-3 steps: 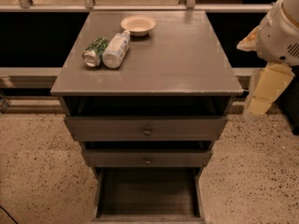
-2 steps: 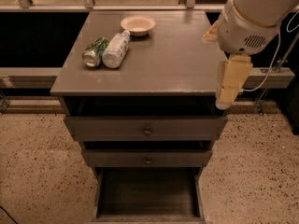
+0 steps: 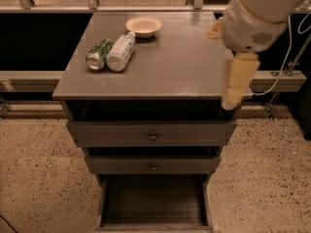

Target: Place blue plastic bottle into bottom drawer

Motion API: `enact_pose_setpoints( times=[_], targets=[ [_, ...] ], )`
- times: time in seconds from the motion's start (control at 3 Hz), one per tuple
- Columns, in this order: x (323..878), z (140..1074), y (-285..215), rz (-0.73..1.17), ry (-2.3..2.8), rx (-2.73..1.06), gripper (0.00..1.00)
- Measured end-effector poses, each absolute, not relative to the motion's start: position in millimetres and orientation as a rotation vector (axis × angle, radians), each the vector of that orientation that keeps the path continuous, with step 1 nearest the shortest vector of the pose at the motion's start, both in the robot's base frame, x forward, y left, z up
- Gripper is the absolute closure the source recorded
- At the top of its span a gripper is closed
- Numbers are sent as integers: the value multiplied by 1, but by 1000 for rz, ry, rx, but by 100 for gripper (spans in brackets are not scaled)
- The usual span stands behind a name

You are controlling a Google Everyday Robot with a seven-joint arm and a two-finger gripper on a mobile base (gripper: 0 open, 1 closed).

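Note:
The blue plastic bottle [image 3: 120, 51] lies on its side on the grey cabinet top [image 3: 175, 62], at the back left, cap pointing away, touching a green patterned can [image 3: 98, 55] on its left. The bottom drawer [image 3: 153, 200] is pulled open, showing a dark plank floor with nothing in it. My gripper [image 3: 236, 86] hangs from the white arm [image 3: 255, 13] over the cabinet's front right corner, pointing down, far to the right of the bottle and holding nothing that I can see.
A small cream bowl [image 3: 144, 26] sits behind the bottle. Two shallower drawers with round knobs [image 3: 153, 136] are partly pulled out above the bottom one. A cable hangs at the right. The speckled floor surrounds the cabinet.
The arm and gripper have moved left, from beside the cabinet's right side to over its front right corner. The bottle, can and drawers have not moved.

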State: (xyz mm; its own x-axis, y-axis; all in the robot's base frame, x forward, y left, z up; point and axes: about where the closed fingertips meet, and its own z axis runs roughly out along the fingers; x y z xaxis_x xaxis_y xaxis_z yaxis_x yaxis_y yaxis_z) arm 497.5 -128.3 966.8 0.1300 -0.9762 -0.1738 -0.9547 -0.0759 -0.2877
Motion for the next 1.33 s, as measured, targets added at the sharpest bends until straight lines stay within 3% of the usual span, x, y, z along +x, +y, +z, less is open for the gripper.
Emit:
enact_pose_setpoints(
  times=[0.67, 1.33],
  targets=[
    [577, 939, -27, -80, 1244, -2410, 0],
    [585, 944, -23, -126, 1138, -2478, 0]
  ],
)
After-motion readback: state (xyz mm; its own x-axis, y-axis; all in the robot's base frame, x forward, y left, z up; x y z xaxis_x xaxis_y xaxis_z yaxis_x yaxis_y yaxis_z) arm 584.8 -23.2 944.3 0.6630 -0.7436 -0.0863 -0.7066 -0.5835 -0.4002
